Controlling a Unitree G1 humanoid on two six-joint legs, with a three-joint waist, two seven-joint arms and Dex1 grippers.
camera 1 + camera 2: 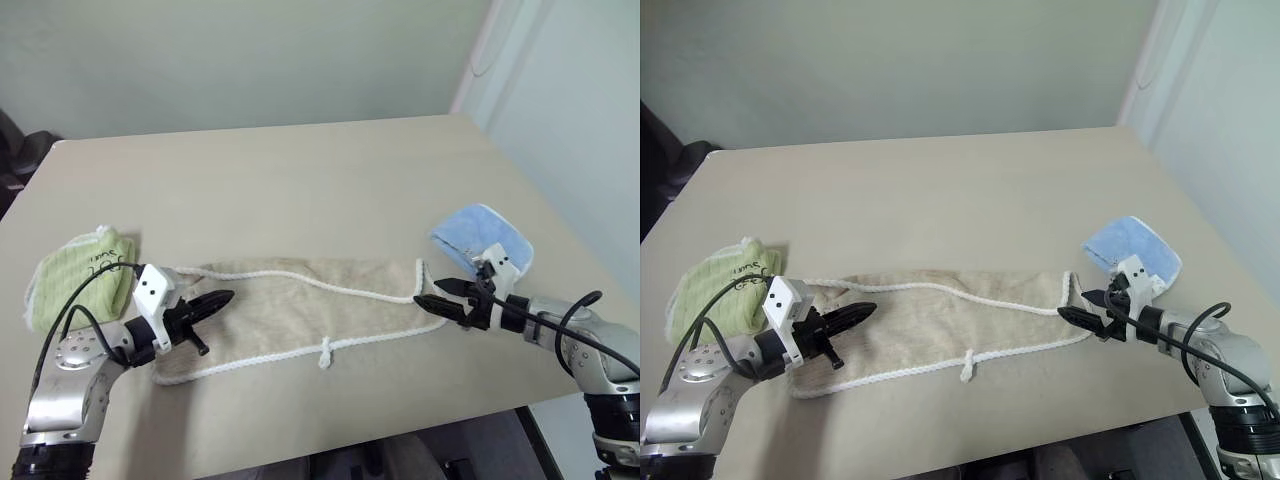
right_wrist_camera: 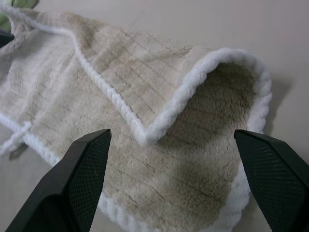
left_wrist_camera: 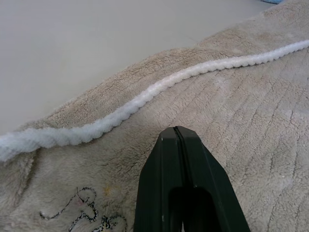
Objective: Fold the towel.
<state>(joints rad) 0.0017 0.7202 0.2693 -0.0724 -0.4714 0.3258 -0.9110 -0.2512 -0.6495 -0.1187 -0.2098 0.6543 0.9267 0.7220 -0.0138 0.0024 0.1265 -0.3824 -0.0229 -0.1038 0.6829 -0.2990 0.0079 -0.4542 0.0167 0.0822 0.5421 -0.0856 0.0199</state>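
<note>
Beige towel (image 1: 300,305) lying long, white-corded, left hand (image 1: 215,300) closed empty, right hand (image 1: 440,293) spread wide.

A light tan table (image 1: 300,170) is carrying the towel (image 1: 300,310), which is lying lengthwise; a green cloth (image 1: 80,275) is sitting just beyond its left end, a blue cloth (image 1: 485,235) near its right end.

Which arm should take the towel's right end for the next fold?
Right, probably: the right gripper is open, its fingers flanking the towel end's raised, curled edge. The left gripper is shut over the opposite end.
</note>
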